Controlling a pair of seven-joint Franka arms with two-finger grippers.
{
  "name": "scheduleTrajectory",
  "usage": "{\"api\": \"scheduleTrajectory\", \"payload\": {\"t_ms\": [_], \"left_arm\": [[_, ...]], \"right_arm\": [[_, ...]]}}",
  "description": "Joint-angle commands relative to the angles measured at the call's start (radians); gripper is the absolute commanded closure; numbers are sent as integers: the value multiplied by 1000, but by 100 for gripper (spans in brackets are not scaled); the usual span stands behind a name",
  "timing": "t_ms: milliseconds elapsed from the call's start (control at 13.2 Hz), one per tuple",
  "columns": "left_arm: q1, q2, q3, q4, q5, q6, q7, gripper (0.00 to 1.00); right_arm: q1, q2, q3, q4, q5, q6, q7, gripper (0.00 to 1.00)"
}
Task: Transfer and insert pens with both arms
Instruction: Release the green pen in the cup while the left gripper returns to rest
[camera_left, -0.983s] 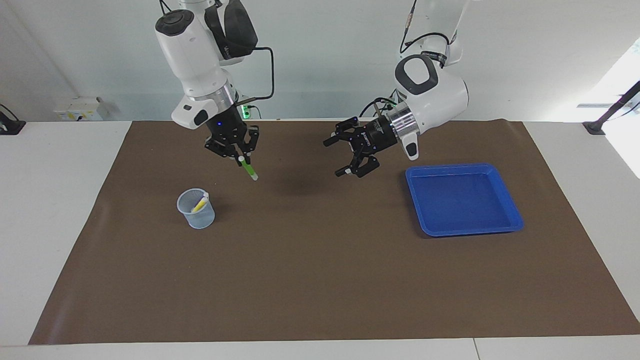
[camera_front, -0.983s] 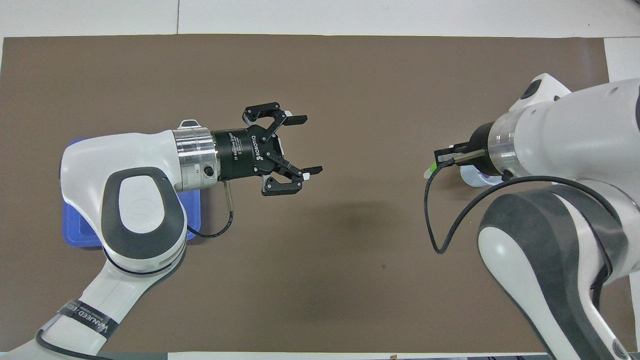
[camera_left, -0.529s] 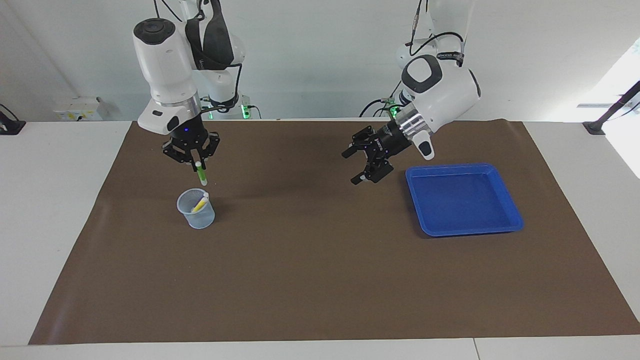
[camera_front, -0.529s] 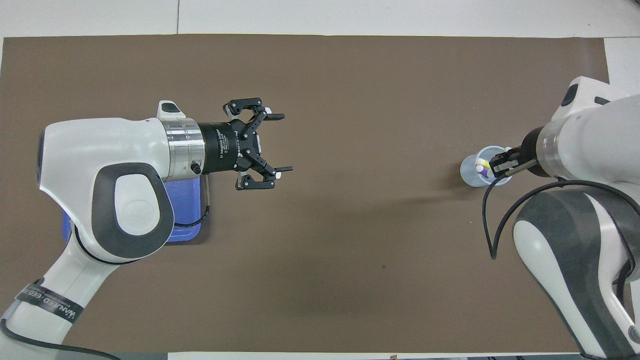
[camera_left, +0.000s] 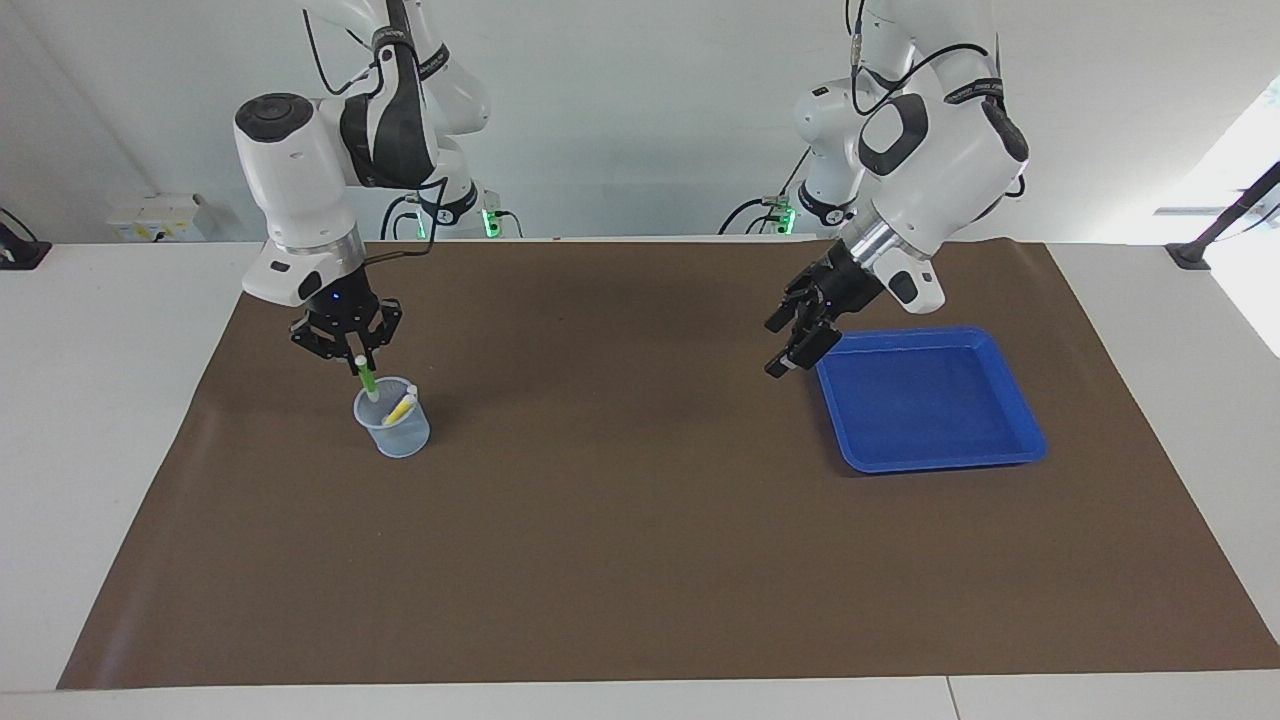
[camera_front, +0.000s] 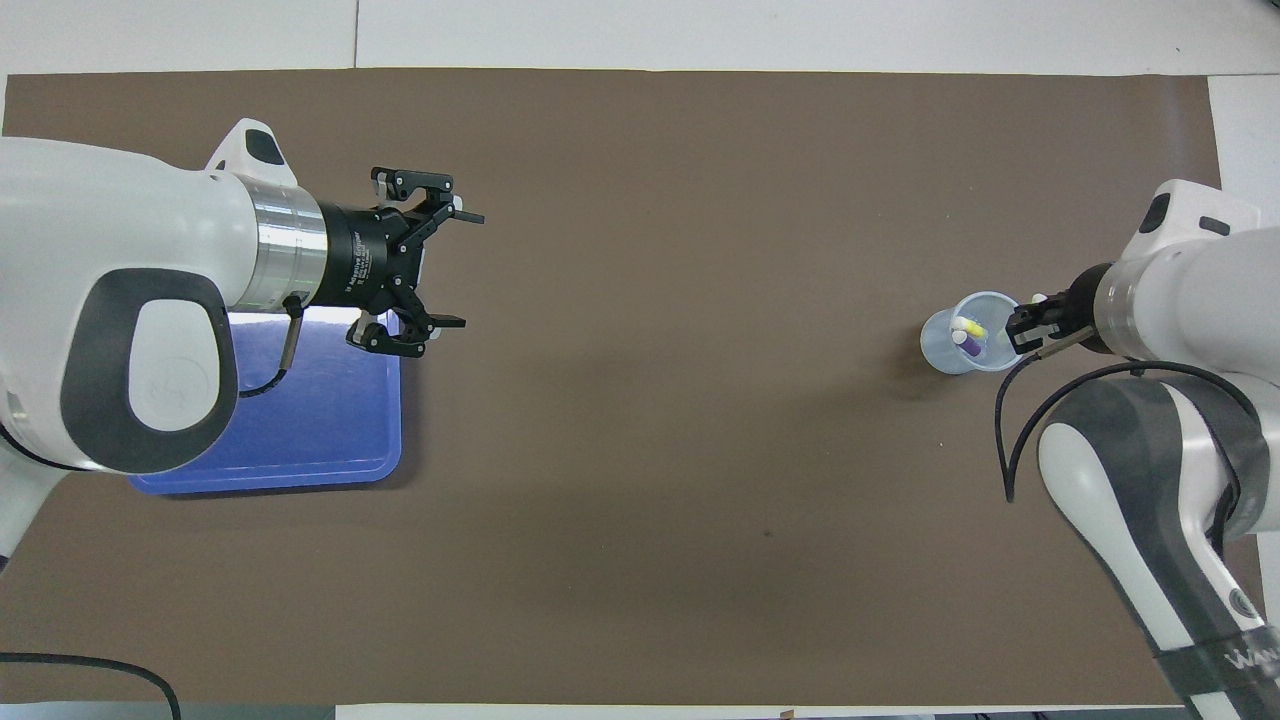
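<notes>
Pale wall (camera_left: 650, 120), white table (camera_left: 100, 400) under brown mat (camera_left: 640, 550), bright window (camera_left: 1250, 200)

A mat (camera_left: 640, 560) covers most of the surface (camera_left: 90, 400). A cup (camera_left: 392, 420) stands on the mat toward the right arm's end, and a tray (camera_left: 930, 455) lies on the mat toward the left arm's end, well apart from the cup. Two pens (camera_front: 968, 331) lean inside the cup. The right pincer (camera_left: 352, 352) hangs over the cup with a third pen (camera_left: 367, 381) gripped upright, its lower end at the cup's rim. The left pincer (camera_left: 795, 335) is over the tray's edge that faces the cup.
</notes>
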Motion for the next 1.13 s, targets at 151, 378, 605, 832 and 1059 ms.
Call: {"api": "scheduleTrajectory", "payload": {"t_ms": [151,378,605,832,1059], "left_arm": [[-72,13,161,112,223,-246,219,0],[-166,-30,321,137,325,-406,553,0],[-197,-58,398,201,433,-559,903,0],[-255,-71,460,299,507,-708,1147,0],[-269,-128,464,318,521,-771,1287,0]], "right_arm": [[-11,2,11,-71,-7,44,-3,100],[-16,5,10,-65,-1,41,-2,7],[-16,7,11,-25,11,21,32,0],[-16,-2,8,50,13,-72,50,0],[-16,1,7,166,25,-233,134,0]]}}
